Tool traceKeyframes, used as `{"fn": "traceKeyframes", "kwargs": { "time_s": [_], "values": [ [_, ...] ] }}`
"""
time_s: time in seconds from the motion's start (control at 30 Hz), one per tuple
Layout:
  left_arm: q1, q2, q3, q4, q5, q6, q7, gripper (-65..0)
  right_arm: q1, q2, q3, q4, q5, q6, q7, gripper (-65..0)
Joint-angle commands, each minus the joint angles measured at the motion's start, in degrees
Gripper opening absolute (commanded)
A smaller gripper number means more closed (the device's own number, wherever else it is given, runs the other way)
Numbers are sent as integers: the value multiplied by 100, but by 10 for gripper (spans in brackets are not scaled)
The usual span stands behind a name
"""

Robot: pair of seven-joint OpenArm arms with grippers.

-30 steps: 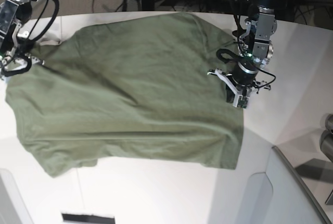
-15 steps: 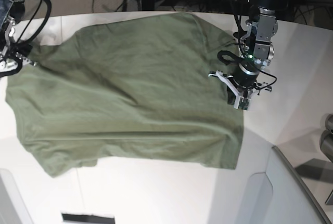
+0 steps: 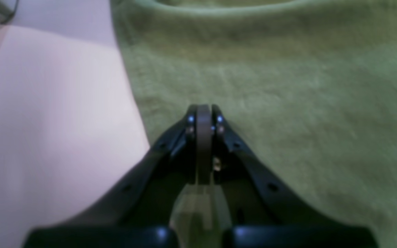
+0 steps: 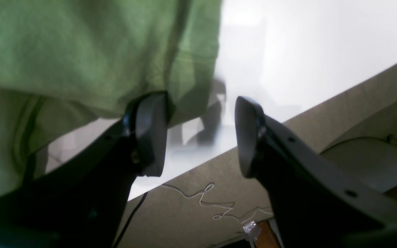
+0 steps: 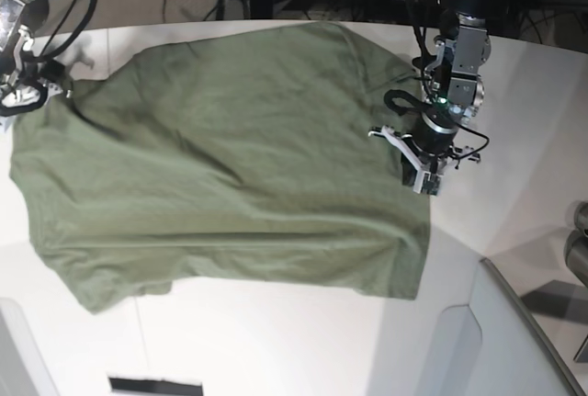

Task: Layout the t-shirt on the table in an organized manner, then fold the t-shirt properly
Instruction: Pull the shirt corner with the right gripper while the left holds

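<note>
Left gripper (image 3: 203, 119) was clenched, pressed onto the t-shirt (image 5: 220, 166) beneath it near the hem; it pinched no cloth. Right gripper (image 4: 198, 134) stood released, a shirt edge draped beside one finger, bench (image 4: 271, 51) beyond. Risk: a pull could bunch the spread shirt.

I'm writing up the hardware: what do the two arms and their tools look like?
Left arm: silver-grey and black links, looped black cables, a green light. Left tool: black, with small shiny screws. Right tool: black, with rounded paddle-like pads.
</note>
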Motion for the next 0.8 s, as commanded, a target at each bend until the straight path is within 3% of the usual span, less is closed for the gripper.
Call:
{"fn": "traceKeyframes", "kwargs": {
  "time_s": [0.0, 0.07, 0.13, 0.17, 0.5, 0.63, 0.77],
  "values": [
    [-75, -45, -17, 100, -25, 9, -129, -650, 39, 98, 81, 100, -21, 11, 29, -387],
    [-75, -45, -17, 91, -25, 9, -129, -650, 57, 98, 125, 109, -21, 11, 29, -479],
    [-75, -45, -17, 83, -25, 9, -129, -650, 127, 98, 125, 109, -21, 11, -6, -632],
    [-75, -45, -17, 83, -25, 9, -129, -650, 127, 98, 125, 109, -21, 11, -15, -650],
    [-75, -53, -17, 74, -25, 9, -129, -650, 584, 54, 46, 540, -21, 11, -489, -650],
    [-75, -53, -17, 91, -25, 9, -129, -650, 1121, 72, -526, 795, -21, 11, -903, -650],
    [-75, -53, -17, 109, -25, 9, -129, -650, 1894, 45, -1027, 434, -21, -24, -947, -650]
  ]
}}
